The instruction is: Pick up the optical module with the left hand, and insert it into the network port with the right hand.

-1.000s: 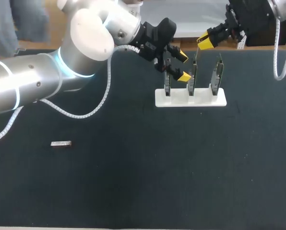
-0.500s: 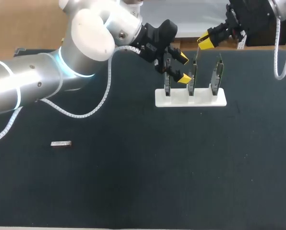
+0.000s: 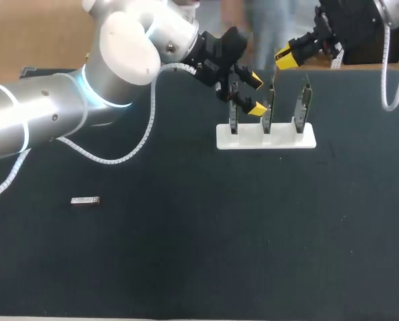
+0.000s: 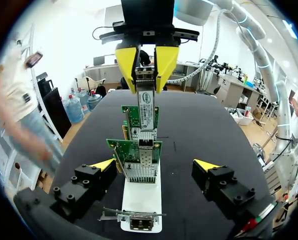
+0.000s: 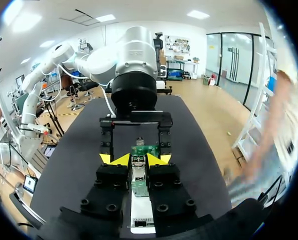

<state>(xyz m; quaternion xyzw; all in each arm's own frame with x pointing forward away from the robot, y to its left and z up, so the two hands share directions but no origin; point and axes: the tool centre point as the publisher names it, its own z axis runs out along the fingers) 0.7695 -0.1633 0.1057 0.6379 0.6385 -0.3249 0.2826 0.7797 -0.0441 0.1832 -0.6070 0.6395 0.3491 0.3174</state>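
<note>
My right gripper [image 3: 286,60] hangs above the white stand [image 3: 253,142], shut on a silver optical module [image 4: 146,105] that points down at the middle green network card [image 3: 270,107]. In the left wrist view the right gripper [image 4: 146,60] shows its yellow tips clamped on the module's upper end, just above a card's metal port [image 4: 145,146]. My left gripper [image 3: 256,94] stands open beside the stand, its fingers [image 4: 104,164] either side of the cards without touching them. In the right wrist view the module [image 5: 138,167] sits between the right gripper's [image 5: 135,160] tips. A second module [image 3: 86,200] lies flat at the table's left.
Three upright cards fill the stand: a left card [image 3: 233,114], the middle one and a right card [image 3: 303,103]. The dark table mat [image 3: 206,241] stretches wide in front of the stand. My left arm [image 3: 65,107] crosses the table's back left.
</note>
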